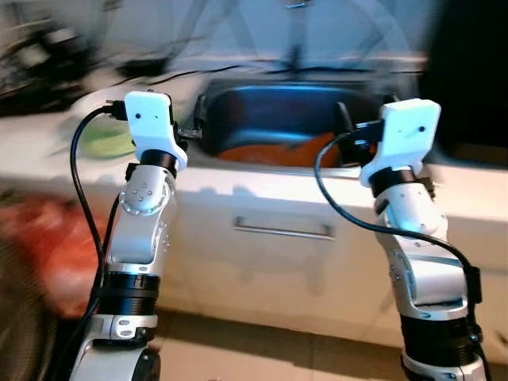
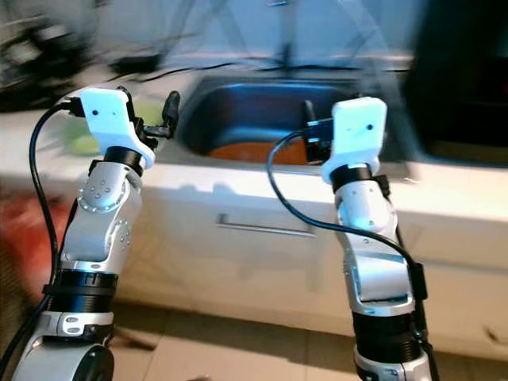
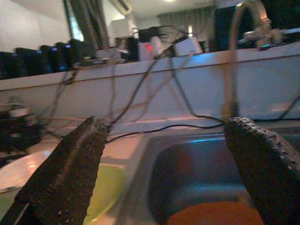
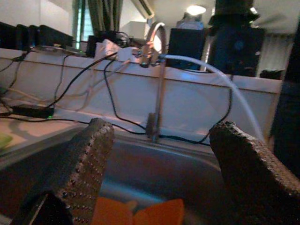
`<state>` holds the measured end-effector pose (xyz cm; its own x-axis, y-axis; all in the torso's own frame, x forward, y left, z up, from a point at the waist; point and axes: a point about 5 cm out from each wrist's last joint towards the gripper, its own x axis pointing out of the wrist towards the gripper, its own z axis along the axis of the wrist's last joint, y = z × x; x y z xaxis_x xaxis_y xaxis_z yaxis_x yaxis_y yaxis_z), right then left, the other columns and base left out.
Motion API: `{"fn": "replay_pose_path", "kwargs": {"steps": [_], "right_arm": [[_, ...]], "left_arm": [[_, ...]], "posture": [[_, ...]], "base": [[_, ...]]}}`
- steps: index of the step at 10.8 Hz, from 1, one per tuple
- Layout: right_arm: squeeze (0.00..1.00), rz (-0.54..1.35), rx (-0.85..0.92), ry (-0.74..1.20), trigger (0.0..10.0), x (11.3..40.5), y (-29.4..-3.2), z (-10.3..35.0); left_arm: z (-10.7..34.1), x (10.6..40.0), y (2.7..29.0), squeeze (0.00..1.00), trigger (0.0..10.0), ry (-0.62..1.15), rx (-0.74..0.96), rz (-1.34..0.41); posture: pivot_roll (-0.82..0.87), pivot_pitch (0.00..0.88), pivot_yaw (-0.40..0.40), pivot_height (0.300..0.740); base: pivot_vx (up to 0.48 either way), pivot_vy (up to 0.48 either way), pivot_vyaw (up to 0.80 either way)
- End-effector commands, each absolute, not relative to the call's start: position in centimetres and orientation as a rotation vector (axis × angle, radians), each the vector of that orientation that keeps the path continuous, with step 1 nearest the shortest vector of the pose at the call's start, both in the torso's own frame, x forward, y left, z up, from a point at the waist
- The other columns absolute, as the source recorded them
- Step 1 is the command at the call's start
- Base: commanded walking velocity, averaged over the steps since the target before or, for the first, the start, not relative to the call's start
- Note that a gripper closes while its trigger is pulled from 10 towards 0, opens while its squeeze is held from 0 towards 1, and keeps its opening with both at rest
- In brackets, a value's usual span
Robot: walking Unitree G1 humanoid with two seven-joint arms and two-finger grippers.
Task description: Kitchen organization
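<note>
Orange thing (image 1: 274, 152) flat in sink (image 1: 238, 107)

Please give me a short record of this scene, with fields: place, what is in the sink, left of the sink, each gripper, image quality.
place: kitchen counter with a steel sink and a drawer handle below
in the sink: something orange, kind unclear
left of the sink: a green and white bowl
left gripper: raised at the sink's left rim, jaws open, empty
right gripper: raised before the sink, facing the faucet, jaws open, empty
image quality: head views blurred
</note>
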<state>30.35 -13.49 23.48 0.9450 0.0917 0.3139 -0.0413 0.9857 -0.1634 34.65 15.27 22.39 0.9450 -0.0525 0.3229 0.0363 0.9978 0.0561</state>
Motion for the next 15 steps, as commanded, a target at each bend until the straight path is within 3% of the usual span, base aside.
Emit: {"fn": "replay_pose_path", "kwargs": {"steps": [1,7,15], "right_arm": [[0.00,0.066,-0.159,-0.338,10.0,30.3,-13.5,23.8],[0.00,0.054,-0.157,-0.354,10.0,30.4,-13.8,24.1],[0.00,0.063,-0.161,-0.348,10.0,30.4,-13.6,23.9]], "left_arm": [[23.0,34.8,15.2,0.00,10.0,-0.347,0.059,-0.063],[24.5,35.0,15.3,0.00,10.0,-0.386,0.051,-0.057],[24.4,35.1,15.3,0.00,10.0,-0.378,0.053,-0.058]], "posture": [[-0.10,0.000,0.091,0.740],[-0.10,0.000,0.091,0.740],[-0.10,0.000,0.094,0.740]], "base": [[0.000,0.000,0.00],[0.264,0.000,0.00],[0.426,0.000,0.00]]}}
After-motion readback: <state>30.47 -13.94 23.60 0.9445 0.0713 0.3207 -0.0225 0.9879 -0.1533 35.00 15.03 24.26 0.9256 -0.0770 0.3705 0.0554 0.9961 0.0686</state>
